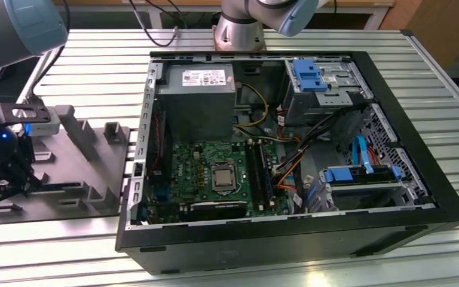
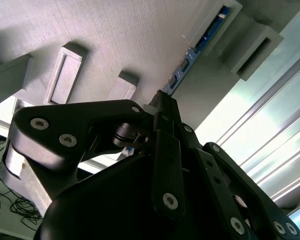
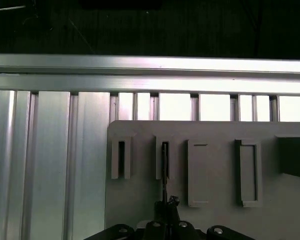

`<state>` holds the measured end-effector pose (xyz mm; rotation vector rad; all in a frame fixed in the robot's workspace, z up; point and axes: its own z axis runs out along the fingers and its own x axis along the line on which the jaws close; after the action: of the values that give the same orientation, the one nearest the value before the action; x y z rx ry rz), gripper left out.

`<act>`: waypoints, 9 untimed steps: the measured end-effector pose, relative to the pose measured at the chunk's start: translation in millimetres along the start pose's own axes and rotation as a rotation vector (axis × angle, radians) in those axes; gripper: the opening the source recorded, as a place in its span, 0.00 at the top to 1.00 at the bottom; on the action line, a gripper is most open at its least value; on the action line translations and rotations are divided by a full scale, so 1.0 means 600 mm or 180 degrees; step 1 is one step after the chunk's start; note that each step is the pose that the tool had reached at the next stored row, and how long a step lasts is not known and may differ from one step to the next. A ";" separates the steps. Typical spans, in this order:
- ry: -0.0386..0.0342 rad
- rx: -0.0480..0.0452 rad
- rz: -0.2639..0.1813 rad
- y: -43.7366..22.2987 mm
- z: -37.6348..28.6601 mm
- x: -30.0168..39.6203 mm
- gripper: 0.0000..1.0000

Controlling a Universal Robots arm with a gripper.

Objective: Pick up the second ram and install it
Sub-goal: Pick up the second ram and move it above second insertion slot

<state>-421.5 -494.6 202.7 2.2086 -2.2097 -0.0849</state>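
Pick-up stage, not yet install. In the exterior view the gripper [image 1: 6,173] hangs low over the grey holder tray [image 1: 78,179], which lies on the slatted metal table [image 1: 453,263] off the exterior view's left of the open computer case [image 1: 444,197]. In the second wrist view the fingertips come together on the near end of the second ram [image 2: 200,42], and I judge them clamped on it. The rest of the stick runs away from the gripper [image 2: 162,102] and sits in a slotted block of the tray [image 2: 115,40]. The first wrist view has the ram [image 3: 165,170] edge-on, a thin dark line from the gripper [image 3: 166,207] up into one of the tray's slots, so it looks grasped but not lifted out. Left to do, by my reckoning: the lift, the carry to the case, and the seating in the memory slots [image 1: 259,173] beside the processor on the motherboard [image 1: 205,161]. Hard to make out: the fingers in the exterior view, lost in the dark bulk of the wrist; how deep the stick sits in its block; and whether a first stick already fills one of the slots.
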 end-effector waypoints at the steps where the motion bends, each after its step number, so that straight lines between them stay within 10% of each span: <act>1: 0.0000 0.0000 0.0000 0.000 -0.001 0.000 0.88; 9: 0.0000 0.0000 0.0000 0.000 -0.005 0.000 0.88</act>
<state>-421.5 -494.5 205.6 2.2086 -2.2097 -0.0848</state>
